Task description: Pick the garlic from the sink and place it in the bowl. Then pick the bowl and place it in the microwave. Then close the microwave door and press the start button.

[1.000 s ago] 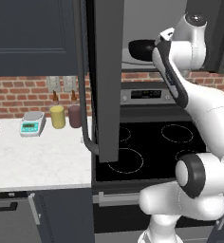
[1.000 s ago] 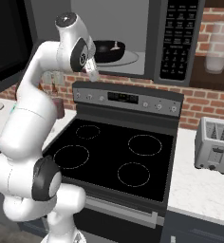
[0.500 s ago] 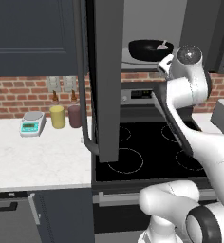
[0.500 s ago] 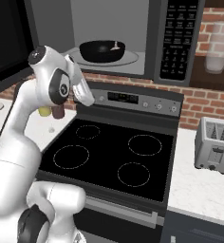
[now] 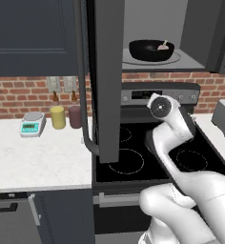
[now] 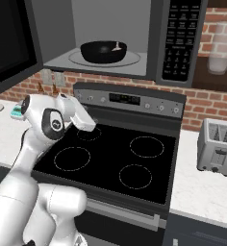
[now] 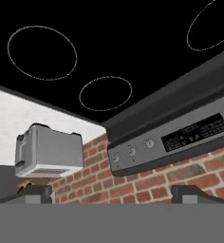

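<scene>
The black bowl (image 5: pixel 151 50) (image 6: pixel 103 51) rests on the turntable inside the microwave (image 6: pixel 110 62), with the pale garlic (image 5: pixel 164 45) (image 6: pixel 117 46) lying in it. The microwave door (image 5: pixel 107 81) (image 6: pixel 9 43) hangs wide open to the left, its bar handle (image 5: pixel 83 81) facing left. A panel of small buttons (image 6: pixel 182 41) sits right of the cavity. My gripper (image 7: pixel 115 193) is open and holds nothing; it hovers low over the stove, well below and in front of the microwave. The hand (image 6: pixel 81 117) points toward the stove's back panel. The sink is out of view.
A black glass cooktop (image 6: pixel 110 163) lies under the arm, with a knob panel (image 6: pixel 130 100) behind it. A toaster (image 6: pixel 216 151) (image 7: pixel 50 152) stands on the right counter. A scale (image 5: pixel 31 125) and two jars (image 5: pixel 58 116) stand on the left counter (image 5: pixel 38 162).
The arm has drawn back from the microwave opening and swung down over the cooktop. The bowl with the garlic stays in the cavity. The door has not moved.
</scene>
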{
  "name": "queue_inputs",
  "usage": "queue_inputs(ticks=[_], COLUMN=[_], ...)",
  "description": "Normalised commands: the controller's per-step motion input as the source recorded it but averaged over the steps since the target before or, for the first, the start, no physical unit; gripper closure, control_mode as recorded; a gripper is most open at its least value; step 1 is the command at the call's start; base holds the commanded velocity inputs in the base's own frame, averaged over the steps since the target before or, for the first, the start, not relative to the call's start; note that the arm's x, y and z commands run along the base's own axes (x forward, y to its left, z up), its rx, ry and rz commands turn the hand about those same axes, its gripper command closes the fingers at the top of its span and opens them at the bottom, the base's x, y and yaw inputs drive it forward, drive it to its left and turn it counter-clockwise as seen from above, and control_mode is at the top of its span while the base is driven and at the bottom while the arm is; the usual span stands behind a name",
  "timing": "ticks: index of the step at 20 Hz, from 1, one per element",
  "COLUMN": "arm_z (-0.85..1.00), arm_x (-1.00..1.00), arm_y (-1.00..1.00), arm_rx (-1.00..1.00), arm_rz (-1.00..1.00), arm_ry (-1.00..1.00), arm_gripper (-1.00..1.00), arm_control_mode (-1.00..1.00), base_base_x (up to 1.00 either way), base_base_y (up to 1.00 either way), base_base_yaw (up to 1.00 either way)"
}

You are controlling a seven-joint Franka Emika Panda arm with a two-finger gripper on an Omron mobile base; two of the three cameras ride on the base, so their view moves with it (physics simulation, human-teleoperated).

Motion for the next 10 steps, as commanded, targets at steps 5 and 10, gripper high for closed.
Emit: queue_inputs(ticks=[5,10], arm_z=[-0.5,-0.28], arm_x=[-0.2,-0.11], arm_y=[0.14,0.58], arm_rx=[-0.46,-0.47], arm_rz=[0.0,-0.03], arm_ry=[0.0,0.0], arm_gripper=[-1.0,-1.0], arm_control_mode=[-1.0,-1.0], base_base_x=[0.0,0.0], base_base_y=[0.0,0.0], base_base_yaw=[0.0,0.0])
